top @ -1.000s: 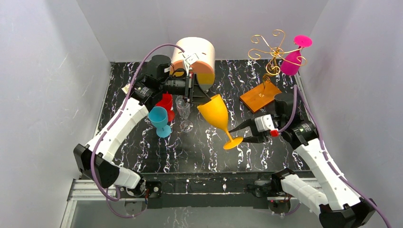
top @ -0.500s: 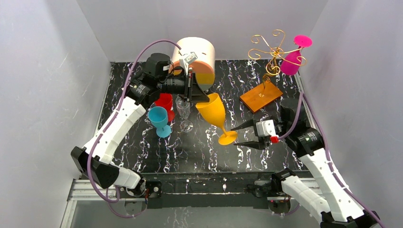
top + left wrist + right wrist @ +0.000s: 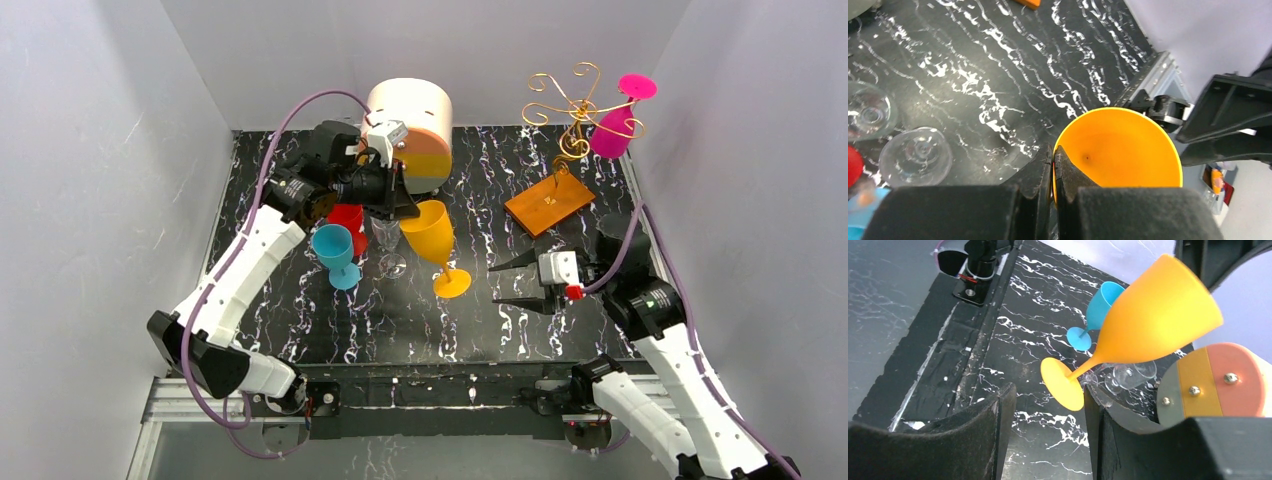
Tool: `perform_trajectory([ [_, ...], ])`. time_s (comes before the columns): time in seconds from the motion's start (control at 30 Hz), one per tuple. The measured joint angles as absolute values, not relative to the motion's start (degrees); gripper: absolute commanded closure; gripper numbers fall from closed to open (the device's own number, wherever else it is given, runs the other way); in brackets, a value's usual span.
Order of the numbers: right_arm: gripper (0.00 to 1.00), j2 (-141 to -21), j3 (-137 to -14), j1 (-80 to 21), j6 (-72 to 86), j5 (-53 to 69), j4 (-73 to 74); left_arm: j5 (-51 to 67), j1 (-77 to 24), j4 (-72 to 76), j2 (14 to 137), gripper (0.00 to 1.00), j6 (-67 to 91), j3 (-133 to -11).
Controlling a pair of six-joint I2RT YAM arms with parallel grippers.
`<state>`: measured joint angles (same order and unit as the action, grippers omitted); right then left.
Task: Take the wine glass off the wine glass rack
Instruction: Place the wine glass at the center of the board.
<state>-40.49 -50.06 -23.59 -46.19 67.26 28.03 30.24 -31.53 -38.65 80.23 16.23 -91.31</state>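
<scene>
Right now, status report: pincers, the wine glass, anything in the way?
Left pincer shut on orange glass rim, glass tilted. Right pincer open, apart from it. Pink glass hangs on rack. Clear glass close beside.

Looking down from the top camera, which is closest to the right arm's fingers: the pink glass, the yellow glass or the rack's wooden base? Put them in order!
Starting from the right arm's fingers:
1. yellow glass: just to their left, its foot almost beside the fingertips.
2. rack's wooden base: behind them, a little to the right.
3. pink glass: up high at the far back right.
</scene>
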Motion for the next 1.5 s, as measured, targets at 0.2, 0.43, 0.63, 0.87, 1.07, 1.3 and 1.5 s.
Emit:
perform_trajectory([
  [0.2, 0.35, -35.6, -44.9, -23.6, -33.9, 62.1, 15.8, 21.8, -33.9, -39.3, 79.7, 1.0, 15.6, -88.4],
  [0.43, 0.24, -30.6, -41.4, -23.6, -14.6, 51.5, 1.1, 12.1, -36.7, -36.0, 82.4, 1.0, 15.6, -88.5],
  [0.63, 0.1, -28.6, -42.6, -23.6, 3.0, 37.1, -2.9, 4.3, -36.9, -33.0, 89.7, 1.0, 15.2, -89.8],
  [0.87, 0.11, -32.4, -51.4, -23.6, 18.6, 21.3, 3.5, -3.1, -36.9, -29.1, 97.1, 1.0, 13.9, -90.9],
  [1.07, 0.11, -34.4, -52.9, -23.6, 28.3, 15.8, 7.1, -5.9, -36.9, -24.7, 99.6, 1.0, 13.0, -91.2],
  [1.3, 0.1, -34.5, -52.9, -23.6, 32.9, 12.4, 8.6, -9.2, -36.9, -20.7, 100.7, 1.0, 11.8, -91.2],
  [1.5, 0.08, -33.8, -52.9, -23.6, 33.6, 10.0, 10.8, -11.0, -36.6, -18.1, 103.7, 1.0, 11.3, -91.4],
])
